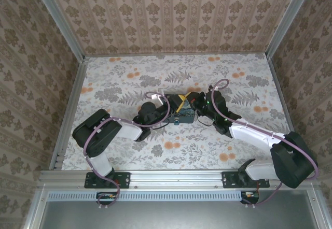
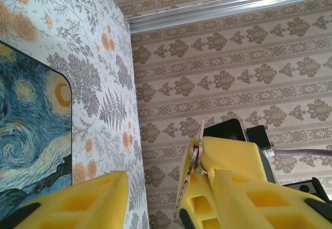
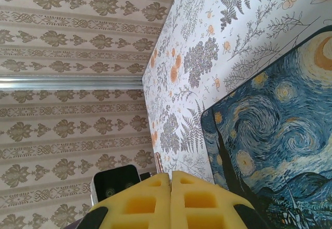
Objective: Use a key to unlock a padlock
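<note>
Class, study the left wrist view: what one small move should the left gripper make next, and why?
Probably close the left gripper gently on what looks like the thin metal key. Its yellow fingers stand apart, and the key hangs at the right side of the gap between them. The right gripper is shut.

The table (image 1: 155, 79) has a pale surface printed with grey leaves and orange flowers, with metal rails along its left, right and near edges. A box (image 1: 182, 116) with a blue-and-yellow night-sky picture lies flat near the table's middle.
</note>
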Motion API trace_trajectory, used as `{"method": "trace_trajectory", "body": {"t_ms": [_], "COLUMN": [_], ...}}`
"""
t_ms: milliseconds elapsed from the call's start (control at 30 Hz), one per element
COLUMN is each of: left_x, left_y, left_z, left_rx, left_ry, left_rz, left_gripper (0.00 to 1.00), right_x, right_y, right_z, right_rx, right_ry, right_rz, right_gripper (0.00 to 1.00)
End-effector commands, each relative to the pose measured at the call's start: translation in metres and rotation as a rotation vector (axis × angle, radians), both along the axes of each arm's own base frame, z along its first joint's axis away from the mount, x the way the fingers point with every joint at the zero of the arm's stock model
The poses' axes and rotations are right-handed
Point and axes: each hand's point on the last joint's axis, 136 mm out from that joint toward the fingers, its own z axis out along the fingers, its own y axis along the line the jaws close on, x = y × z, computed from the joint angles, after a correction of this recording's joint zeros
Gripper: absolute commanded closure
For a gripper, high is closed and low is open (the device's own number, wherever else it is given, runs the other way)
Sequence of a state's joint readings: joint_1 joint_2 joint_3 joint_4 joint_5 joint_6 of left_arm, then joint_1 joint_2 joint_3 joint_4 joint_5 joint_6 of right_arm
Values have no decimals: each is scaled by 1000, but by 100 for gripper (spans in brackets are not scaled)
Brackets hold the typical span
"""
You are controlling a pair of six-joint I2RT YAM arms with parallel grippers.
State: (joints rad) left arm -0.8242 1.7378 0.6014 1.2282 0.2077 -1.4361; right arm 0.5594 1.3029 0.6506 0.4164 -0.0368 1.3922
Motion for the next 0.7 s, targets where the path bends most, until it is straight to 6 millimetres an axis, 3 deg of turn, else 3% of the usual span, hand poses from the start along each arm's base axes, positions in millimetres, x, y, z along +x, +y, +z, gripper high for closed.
{"method": "trace_trajectory", "body": {"t_ms": [0,500,633,667], "left_x": [-1,-2,-2,-2], "left_y": [-1,-2,-4,-4], "left_z": [27,28,28,29], "left_rx": [-47,-41,-36,-35], "left_ry": [-80,-90,-92,-94], "left_rz": [7,-2,-7,-9], "left_gripper": [57,84,100,100], "right_x": [6,5,4,3], "right_y": [0,-2,-1,-2], "right_z": [9,2,0,-1], "right_rx": [27,17,16,14], "right_ry": [-17,-1,3,3], "right_rz": [-21,-26,-21,-23], "right_gripper": [100,100,100,100]}}
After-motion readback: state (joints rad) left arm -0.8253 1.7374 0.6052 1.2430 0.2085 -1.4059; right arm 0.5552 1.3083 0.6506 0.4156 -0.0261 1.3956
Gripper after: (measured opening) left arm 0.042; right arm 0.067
